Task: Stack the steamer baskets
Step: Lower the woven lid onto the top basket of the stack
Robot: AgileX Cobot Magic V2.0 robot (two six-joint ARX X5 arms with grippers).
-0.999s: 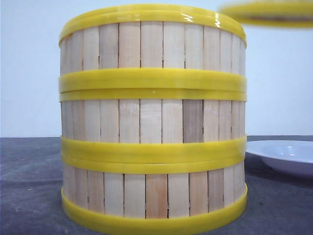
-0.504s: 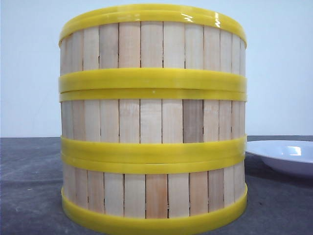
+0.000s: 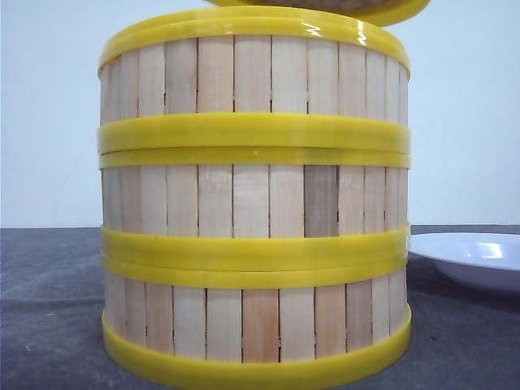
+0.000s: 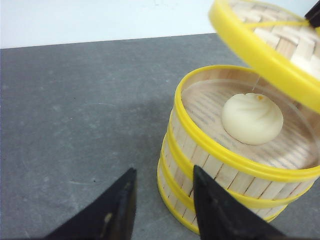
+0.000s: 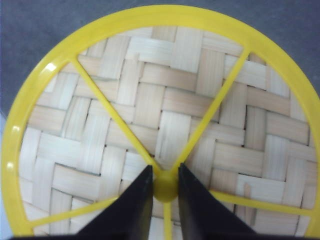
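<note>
Front view shows the three steamer baskets (image 3: 253, 195) stacked one on another into a single tall column, standing upright on the dark grey counter (image 3: 49, 309) and filling the middle of the picture. Just above the top rim, toward the right, the edge of the woven lid (image 3: 382, 10) hangs tilted over the stack, apart from it. Further right a white plate (image 3: 475, 258) rests on the counter, near the stack's foot. From the left wrist, the left gripper (image 4: 162, 200) hovers beside the stack with its jaws parted and nothing between them; a pale bun (image 4: 252, 119) lies inside the top basket. From the right wrist, the right gripper (image 5: 165, 186) has its jaws clenched on the lid's yellow knob (image 5: 165, 188).
</note>
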